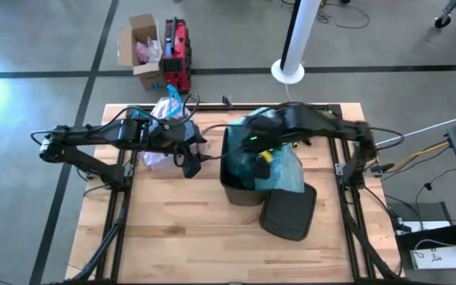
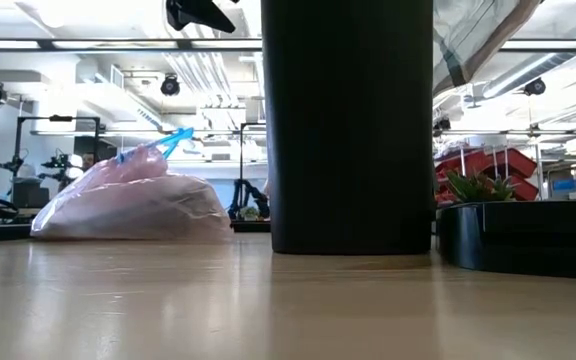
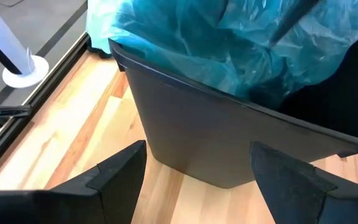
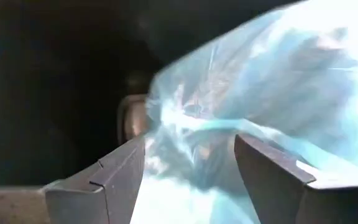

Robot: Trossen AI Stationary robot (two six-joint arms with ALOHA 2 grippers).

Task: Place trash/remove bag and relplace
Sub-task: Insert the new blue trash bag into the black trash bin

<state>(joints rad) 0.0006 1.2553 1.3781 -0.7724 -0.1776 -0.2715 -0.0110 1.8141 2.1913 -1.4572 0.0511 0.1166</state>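
Observation:
The black bin point(image 1: 240, 184) stands upright in the middle of the table. A crinkly light blue bag point(image 1: 282, 170) sits in its mouth and spills over its right rim. My right gripper point(image 4: 190, 140) reaches down into the bin, open, with blue film point(image 4: 260, 93) between and ahead of its fingers. My left gripper point(image 3: 197, 149) hovers open just left of the bin's wall point(image 3: 216, 137), apart from it. The full pink-lavender bag point(image 1: 165, 119), closed with blue ties point(image 2: 173, 140), rests on the table's far left. No loose trash is in view. My right gripper has the blue bag's film point(image 4: 185, 124) lying between its open fingers inside the bin. I cannot tell whether the fingers touch it.
The bin's black lid point(image 1: 289, 210) lies flat on the table at the bin's near right. A cardboard box point(image 1: 141, 47) and a red case point(image 1: 176, 51) stand on the floor beyond the far edge. Bare wood point(image 1: 180, 237) stretches toward the near edge.

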